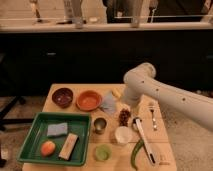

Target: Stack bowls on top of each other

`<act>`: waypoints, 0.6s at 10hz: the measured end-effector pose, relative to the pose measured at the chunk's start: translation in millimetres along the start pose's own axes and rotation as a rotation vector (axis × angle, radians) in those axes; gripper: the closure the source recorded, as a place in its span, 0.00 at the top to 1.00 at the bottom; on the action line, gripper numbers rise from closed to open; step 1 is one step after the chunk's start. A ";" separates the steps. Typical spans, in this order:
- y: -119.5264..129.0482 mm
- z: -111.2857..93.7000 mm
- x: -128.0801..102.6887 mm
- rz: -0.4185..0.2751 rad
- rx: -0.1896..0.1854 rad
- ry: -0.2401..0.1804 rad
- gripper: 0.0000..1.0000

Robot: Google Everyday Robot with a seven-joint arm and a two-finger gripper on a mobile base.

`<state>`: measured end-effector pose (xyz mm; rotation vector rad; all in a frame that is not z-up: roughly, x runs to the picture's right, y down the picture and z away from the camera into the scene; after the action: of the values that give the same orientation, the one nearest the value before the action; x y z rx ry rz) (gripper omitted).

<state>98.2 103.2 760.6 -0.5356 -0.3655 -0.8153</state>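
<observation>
Two bowls sit side by side at the back left of the wooden table: a dark maroon bowl (pixel 63 96) and, to its right, a bright orange bowl (pixel 89 100). They stand apart, each empty and upright. My white arm (pixel 150 87) reaches in from the right and bends down over the table's back middle. The gripper (pixel 123 107) hangs below the bend, just right of the orange bowl and beside a blue cloth (pixel 108 103). It is open and holds nothing.
A green tray (pixel 35 135) at front left holds a blue sponge (pixel 57 129), an orange fruit (pixel 48 148) and a tan bar (pixel 68 146). A metal cup (pixel 100 125), white cup (pixel 123 135), green cup (pixel 103 152), green pepper (pixel 136 152), fork (pixel 152 116) and white utensil (pixel 142 140) crowd the middle and right.
</observation>
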 end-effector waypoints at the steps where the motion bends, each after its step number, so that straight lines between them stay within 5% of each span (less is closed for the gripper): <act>1: -9.3 6.9 -3.3 -0.032 -0.006 -0.007 0.80; 6: -51.5 42.6 -14.8 -0.163 -0.015 -0.043 0.80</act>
<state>45.1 107.5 803.4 -0.5427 -0.4475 -0.9653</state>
